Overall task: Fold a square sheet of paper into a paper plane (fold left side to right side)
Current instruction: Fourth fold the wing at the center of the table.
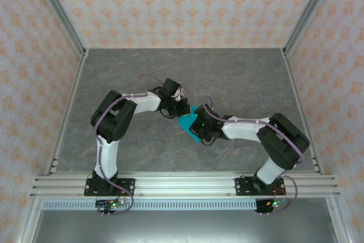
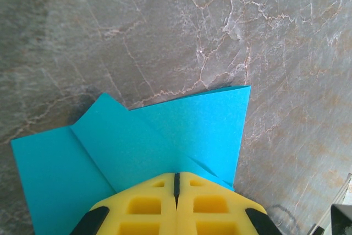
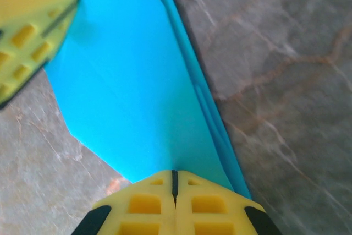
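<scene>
Grey marbled tabletop, patterned pink walls, aluminium rails

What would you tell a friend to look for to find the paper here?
Start at the grey marbled table. Near its middle, the left fingers and the right fingers meet at the paper. It is the only bright blue thing there, folded and creased.

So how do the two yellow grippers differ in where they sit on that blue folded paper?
The left yellow two-finger gripper reaches in from the left to the far end of the bright cyan-blue folded paper; the right yellow two-finger gripper reaches from the right to its near end. The left gripper's camera looks across wide overlapping flaps; the right gripper's looks along one long layered edge. Both are shut, tips at the paper.
</scene>
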Action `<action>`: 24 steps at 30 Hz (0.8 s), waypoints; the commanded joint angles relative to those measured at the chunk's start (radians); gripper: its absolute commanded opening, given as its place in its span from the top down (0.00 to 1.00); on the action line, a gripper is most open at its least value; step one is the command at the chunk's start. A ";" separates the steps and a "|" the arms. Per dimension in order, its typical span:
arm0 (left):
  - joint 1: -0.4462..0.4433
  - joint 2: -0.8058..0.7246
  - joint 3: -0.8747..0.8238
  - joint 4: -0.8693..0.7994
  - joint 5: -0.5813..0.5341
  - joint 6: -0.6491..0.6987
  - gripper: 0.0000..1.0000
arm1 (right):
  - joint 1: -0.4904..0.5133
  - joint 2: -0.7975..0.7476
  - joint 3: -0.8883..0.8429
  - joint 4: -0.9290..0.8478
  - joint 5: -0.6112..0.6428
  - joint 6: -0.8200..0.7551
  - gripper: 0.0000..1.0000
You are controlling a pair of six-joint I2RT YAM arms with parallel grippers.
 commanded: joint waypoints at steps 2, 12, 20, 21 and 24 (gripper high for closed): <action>0.002 0.031 -0.007 -0.091 -0.117 0.025 0.96 | 0.028 -0.039 -0.106 -0.221 -0.038 0.046 1.00; 0.001 0.029 0.017 -0.112 -0.120 0.030 0.96 | 0.028 -0.136 -0.202 -0.230 -0.056 0.054 1.00; 0.002 0.004 0.069 -0.120 -0.070 0.024 0.93 | 0.028 -0.301 -0.180 -0.257 -0.002 -0.074 1.00; 0.005 -0.010 0.081 -0.124 -0.059 0.024 0.90 | 0.027 -0.324 -0.160 -0.281 0.018 -0.112 0.98; 0.017 -0.073 0.103 -0.128 -0.030 0.021 0.83 | 0.009 -0.387 -0.113 -0.332 0.069 -0.212 0.88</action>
